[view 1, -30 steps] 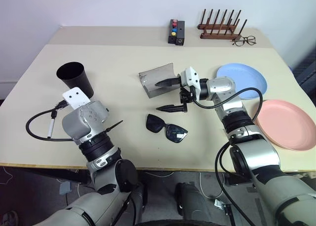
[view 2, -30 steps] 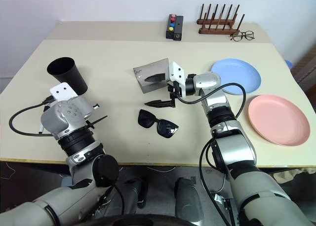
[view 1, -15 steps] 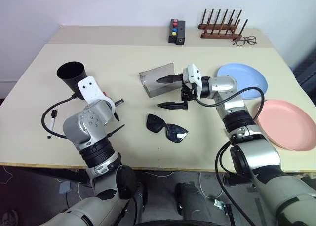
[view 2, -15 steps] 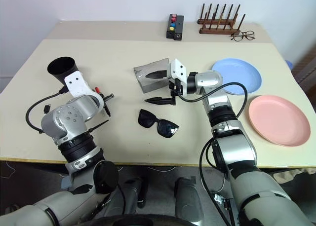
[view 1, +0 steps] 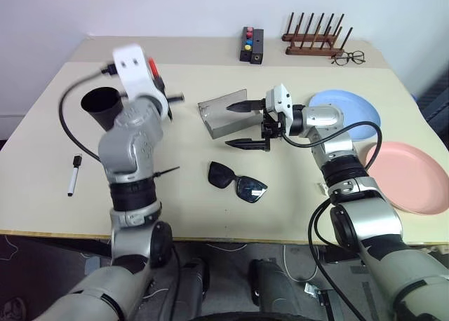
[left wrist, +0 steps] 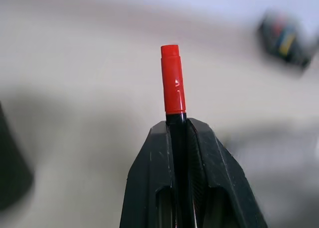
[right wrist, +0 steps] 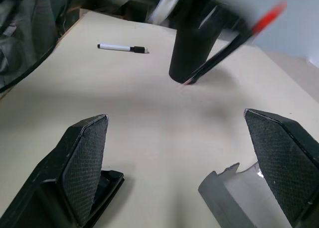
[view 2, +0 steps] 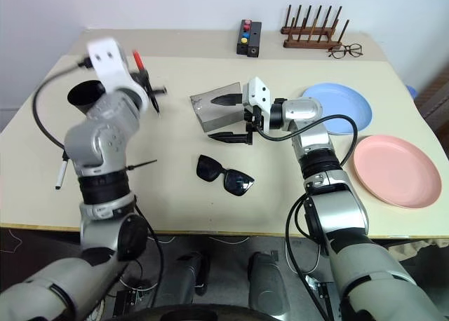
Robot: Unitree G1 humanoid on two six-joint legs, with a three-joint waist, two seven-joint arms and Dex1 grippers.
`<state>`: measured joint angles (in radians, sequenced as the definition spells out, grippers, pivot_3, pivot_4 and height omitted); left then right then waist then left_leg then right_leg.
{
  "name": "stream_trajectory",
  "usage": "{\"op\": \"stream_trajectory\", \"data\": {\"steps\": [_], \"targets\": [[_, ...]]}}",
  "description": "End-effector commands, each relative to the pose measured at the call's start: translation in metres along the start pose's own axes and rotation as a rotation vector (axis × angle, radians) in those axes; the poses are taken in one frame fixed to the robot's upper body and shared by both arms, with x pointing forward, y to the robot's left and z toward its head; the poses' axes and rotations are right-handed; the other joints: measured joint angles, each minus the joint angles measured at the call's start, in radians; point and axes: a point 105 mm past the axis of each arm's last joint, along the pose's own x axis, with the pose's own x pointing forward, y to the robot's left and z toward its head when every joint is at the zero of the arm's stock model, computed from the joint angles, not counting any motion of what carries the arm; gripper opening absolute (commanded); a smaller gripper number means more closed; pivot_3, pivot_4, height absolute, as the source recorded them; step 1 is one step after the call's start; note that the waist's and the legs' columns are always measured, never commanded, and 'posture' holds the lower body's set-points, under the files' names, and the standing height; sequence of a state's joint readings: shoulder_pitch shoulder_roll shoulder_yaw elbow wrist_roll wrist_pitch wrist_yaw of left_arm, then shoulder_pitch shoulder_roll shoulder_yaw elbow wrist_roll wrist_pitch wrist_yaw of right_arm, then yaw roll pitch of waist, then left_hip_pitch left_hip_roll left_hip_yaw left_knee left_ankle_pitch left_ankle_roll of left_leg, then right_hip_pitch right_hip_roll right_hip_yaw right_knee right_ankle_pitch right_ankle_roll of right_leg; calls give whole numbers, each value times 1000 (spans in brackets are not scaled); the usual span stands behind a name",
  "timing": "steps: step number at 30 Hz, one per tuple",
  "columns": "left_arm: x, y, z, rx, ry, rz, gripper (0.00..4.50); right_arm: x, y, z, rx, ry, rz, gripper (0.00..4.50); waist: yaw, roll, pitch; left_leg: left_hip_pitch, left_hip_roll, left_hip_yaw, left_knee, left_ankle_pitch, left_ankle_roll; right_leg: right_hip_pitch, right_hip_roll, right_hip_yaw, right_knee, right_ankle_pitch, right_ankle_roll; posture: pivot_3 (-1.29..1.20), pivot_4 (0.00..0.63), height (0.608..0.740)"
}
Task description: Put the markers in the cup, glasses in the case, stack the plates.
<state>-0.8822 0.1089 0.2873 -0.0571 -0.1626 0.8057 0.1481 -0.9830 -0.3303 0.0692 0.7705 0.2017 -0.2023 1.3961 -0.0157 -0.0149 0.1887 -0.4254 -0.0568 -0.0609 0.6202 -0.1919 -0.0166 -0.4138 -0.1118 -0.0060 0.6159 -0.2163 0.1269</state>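
1. Clamped between the left gripper's (left wrist: 185, 138) fingers, red-capped marker (left wrist: 173, 81) is raised beside the cup (view 1: 105, 107).
2. White marker (view 1: 72, 174) lies on table (view 1: 175, 195).
3. Right gripper (view 1: 247, 123) gapes wide, empty, at case (view 1: 221, 114); glasses (view 1: 236, 181) near.

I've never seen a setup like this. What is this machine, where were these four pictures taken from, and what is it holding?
It is a humanoid robot with two arms, each ending in a two-fingered black gripper. Two pictures come from cameras in its head, looking down at a beige table; the other two from a camera on each wrist.

The left gripper is shut on a dark marker with a red cap, raised near the tall black cup. The right gripper is open beside the grey glasses case.

On the table lie black sunglasses, a white marker with a black cap, a light blue plate and a salmon pink plate.
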Motion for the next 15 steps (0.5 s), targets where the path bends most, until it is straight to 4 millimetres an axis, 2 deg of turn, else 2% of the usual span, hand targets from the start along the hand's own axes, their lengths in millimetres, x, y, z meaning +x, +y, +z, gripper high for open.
{"op": "stream_trajectory", "data": {"steps": [1, 4, 6, 11, 15], "targets": [[10, 15, 46, 19, -230, 55, 9, 0, -7, 19, -57, -46, -16, 4500, 0, 0, 0, 0, 0, 0, 0, 0, 0, 0, 0, 0, 0, 0, 0, 0, 150, 740], [10, 37, 73, 43, -415, 132, 9, 2, -7, 22, -63, -55, -16, 4500, 0, 0, 0, 0, 0, 0, -1, 0, 0, 0, 0, 0, 0, 0, 0, 0, 150, 740], [9, 47, 80, 30, -472, 151, 9, 3, -8, 24, -67, -63, -17, 4500, 1, 0, 0, 0, 0, 0, -1, 0, 0, -1, 0, 0, 0, 0, 0, 0, 150, 740], [1, 75, 75, 164, -559, 218, 9, 11, -7, 41, -64, -138, -7, 4500, -2, 0, 0, 0, 0, 0, -1, 0, 0, -1, 0, 0, 0, 0, 0, 0, 150, 740], [-9, 86, 68, 232, -598, 227, 9, 17, -8, 47, -43, -178, -39, 4500, 0, 0, 0, 0, 0, 0, -2, 0, 0, -2, 0, 1, 1, 0, 0, 0, 150, 740]]}}
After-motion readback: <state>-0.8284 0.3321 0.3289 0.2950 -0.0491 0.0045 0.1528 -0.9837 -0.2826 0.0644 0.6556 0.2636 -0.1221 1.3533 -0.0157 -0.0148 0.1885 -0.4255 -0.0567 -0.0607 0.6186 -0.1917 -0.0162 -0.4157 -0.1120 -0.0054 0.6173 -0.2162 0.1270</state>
